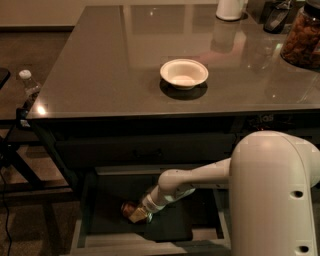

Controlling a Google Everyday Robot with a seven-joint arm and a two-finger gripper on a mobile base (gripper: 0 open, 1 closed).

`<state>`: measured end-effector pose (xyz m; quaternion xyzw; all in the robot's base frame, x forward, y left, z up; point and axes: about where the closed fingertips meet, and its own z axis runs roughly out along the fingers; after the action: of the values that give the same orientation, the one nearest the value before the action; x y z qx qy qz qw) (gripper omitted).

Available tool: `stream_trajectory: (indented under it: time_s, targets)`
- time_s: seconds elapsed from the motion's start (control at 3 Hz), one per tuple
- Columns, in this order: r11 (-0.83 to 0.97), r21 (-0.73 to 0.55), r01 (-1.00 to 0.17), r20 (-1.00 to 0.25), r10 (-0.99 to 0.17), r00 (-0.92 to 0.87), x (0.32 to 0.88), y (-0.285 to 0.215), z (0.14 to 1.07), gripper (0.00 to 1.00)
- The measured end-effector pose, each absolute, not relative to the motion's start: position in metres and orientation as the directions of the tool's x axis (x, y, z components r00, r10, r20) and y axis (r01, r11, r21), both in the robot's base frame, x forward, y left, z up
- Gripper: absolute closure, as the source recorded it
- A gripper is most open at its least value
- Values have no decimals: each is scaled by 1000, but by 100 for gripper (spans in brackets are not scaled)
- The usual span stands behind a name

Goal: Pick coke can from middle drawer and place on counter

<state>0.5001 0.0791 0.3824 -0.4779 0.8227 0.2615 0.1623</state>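
Note:
The middle drawer point(85, 220) stands pulled open below the counter point(115, 65). A small red coke can point(127, 208) lies on the drawer's dark bottom at the left of centre. My gripper point(137, 214) reaches down into the drawer from the right and sits right at the can, its tip touching or around it. My white arm point(200, 177) crosses the drawer, and its large white body fills the lower right of the view.
A white bowl point(183, 73) sits on the counter's middle. A white jug point(231, 9), a dark object point(276, 17) and a jar of brown food point(302, 36) stand at the counter's back right. A clear plastic bottle point(29, 85) stands on a side stand at the left.

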Motion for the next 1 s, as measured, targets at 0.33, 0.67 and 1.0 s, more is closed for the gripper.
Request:
stream_trajectory:
  time_s: [0.33, 0.67, 1.0]
  targets:
    - [406, 275, -871, -517, -701, -491, 500, 79, 382, 65]
    - [406, 275, -871, -517, -701, -491, 500, 79, 382, 89]
    - [406, 275, -871, -517, -701, -491, 500, 79, 382, 100]
